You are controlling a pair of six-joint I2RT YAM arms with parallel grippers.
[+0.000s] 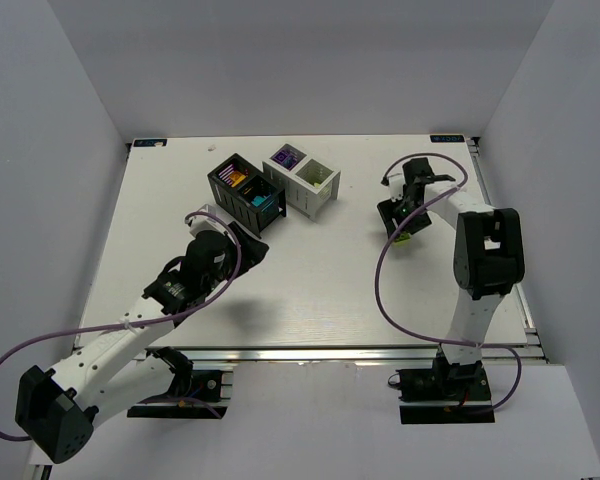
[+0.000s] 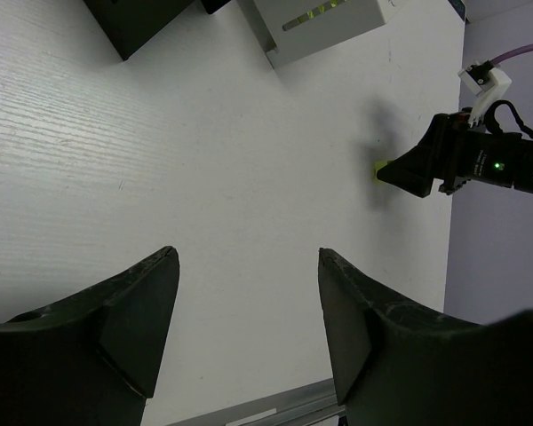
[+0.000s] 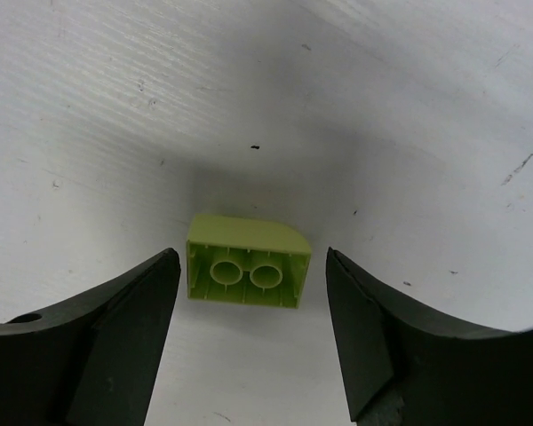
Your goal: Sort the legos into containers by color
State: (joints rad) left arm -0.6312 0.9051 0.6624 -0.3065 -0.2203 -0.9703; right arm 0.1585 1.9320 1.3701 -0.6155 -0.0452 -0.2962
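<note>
Picking step: right fingers [image 3: 115, 337] open astride the lime lego [image 3: 247, 262] on the desk [image 1: 310, 290]; next, close, lift toward the white container [image 1: 310, 203]; left fingers [image 2: 115, 328] open, empty

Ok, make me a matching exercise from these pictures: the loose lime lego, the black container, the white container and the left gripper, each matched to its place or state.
1. lime green lego
2. black container
3. white container
4. left gripper

A. open, nothing between its fingers
B. teal brick inside
C. on the table, between the right gripper's open fingers
D. lime bricks showing through its slats

Pairs: 1-C, 2-B, 3-D, 4-A
</note>
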